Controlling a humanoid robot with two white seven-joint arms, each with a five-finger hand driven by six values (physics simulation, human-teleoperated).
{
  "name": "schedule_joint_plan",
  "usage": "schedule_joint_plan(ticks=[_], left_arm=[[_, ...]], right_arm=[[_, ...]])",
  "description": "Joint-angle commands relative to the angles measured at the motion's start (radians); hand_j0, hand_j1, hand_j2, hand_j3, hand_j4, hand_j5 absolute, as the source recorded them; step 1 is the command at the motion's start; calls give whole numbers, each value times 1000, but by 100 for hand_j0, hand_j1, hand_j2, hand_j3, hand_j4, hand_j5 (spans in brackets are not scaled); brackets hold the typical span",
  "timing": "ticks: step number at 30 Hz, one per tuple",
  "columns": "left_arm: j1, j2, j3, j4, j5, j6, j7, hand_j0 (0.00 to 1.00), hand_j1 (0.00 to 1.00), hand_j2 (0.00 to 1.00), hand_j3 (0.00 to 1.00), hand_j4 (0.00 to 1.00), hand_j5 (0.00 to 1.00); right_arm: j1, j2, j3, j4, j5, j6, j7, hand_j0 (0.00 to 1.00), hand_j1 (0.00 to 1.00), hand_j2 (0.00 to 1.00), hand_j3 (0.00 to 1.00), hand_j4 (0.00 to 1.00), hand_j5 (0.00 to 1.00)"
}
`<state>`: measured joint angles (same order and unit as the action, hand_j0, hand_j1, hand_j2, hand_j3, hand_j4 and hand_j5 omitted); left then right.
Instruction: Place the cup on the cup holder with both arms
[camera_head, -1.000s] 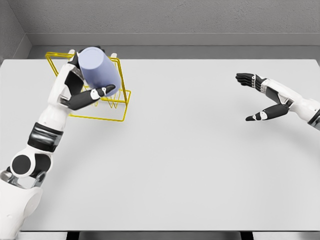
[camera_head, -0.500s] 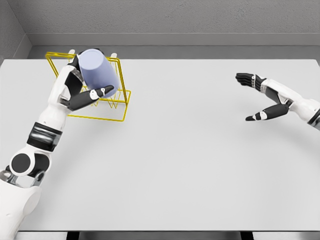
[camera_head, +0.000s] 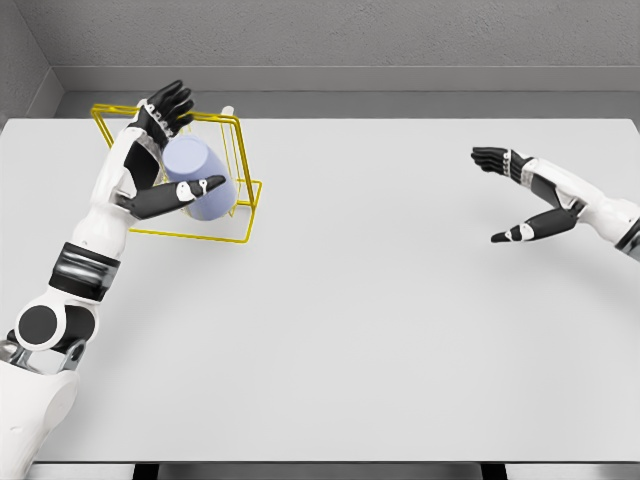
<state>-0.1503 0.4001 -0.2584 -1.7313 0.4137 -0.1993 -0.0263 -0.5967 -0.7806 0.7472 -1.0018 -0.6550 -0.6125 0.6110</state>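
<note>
The left hand (camera_head: 152, 150) has its fingers (camera_head: 172, 103) spread apart and raised above the cup (camera_head: 198, 178), with the thumb stretched across the cup's front; whether the thumb touches it is hard to tell from this angle. The lavender cup sits below those fingers, inside the yellow wire holder (camera_head: 240, 205), tilted among its prongs. The holder's back rail runs behind the fingers, and its base rests on the white worktop (camera_head: 380, 300) near the far left corner. Well apart on the other side, the right hand (camera_head: 525, 195) hovers over the worktop with fingers open and holding nothing. A grey wall (camera_head: 350, 40) stands behind.
</note>
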Motion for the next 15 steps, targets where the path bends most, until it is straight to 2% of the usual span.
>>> schedule_joint_plan(ticks=[1,8,10,15], left_arm=[[0,0,1,-1,0,0,0,100,100,100,100,100,100],[5,2,5,-11,2,-2,0,100,100,100,100,100,100],[20,2,48,-25,2,-15,-3,100,100,100,100,100,100],[90,3,228,-31,4,-71,-1,100,100,100,100,100,100]], right_arm=[[-2,0,0,-1,-8,2,0,100,100,100,100,100,100],[-2,0,3,-1,-8,2,0,100,100,100,100,100,100],[0,0,1,-1,-8,2,0,100,100,100,100,100,100],[0,0,1,-1,-8,2,0,100,100,100,100,100,100]])
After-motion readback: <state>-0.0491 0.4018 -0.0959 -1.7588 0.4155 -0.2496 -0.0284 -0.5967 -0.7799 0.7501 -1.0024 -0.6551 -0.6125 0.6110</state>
